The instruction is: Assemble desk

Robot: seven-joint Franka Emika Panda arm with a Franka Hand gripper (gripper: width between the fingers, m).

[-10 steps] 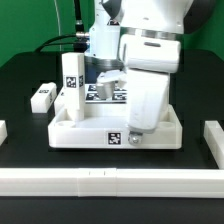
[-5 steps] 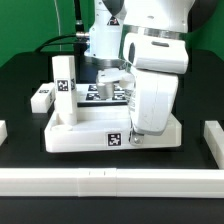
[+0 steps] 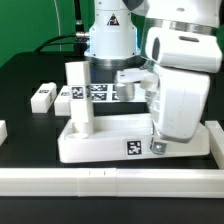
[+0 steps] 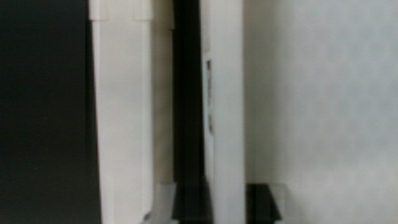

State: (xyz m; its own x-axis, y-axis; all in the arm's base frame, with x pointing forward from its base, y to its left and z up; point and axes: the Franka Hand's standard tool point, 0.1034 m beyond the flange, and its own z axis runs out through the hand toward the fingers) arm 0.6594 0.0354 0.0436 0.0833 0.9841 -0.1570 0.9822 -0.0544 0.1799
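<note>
Since the earlier frames, the tabletop (image 3: 100,148) has shifted toward the exterior view's right and nearer the camera, and it has turned slightly. The arm has moved the same way with it.

1. Position of the tabletop. The tabletop lies flat on the black table (image 3: 25,140). Its front wall, right of the middle in the exterior view, sits directly at the gripper (image 3: 157,146). The tray extends to both sides of the fingers, farther toward the exterior view's left.

2. Fitted leg. One upright leg (image 3: 80,95) stands in the tabletop's corner farthest from the fingers, on the exterior view's left.

3. Loose legs. Two loose legs lie on the table, well apart from the fingers and beyond the upright leg on the exterior view's left.

4. State of the fingers. The jaws are clenched to a narrow gap. In the exterior view the wrist housing hides most of them; only a grey tip shows against the tray's front wall. In the wrist view the dark fingertips (image 4: 187,205) stand on either side of a thin white strip that appears to be the tabletop's raised rim. The grip is therefore on the rim of the front wall.

5. Surroundings. The marker board (image 3: 100,92) lies behind the tabletop, apart from the fingers. The border rail (image 3: 100,181) runs in front of them, close to the tray's front wall.
</note>
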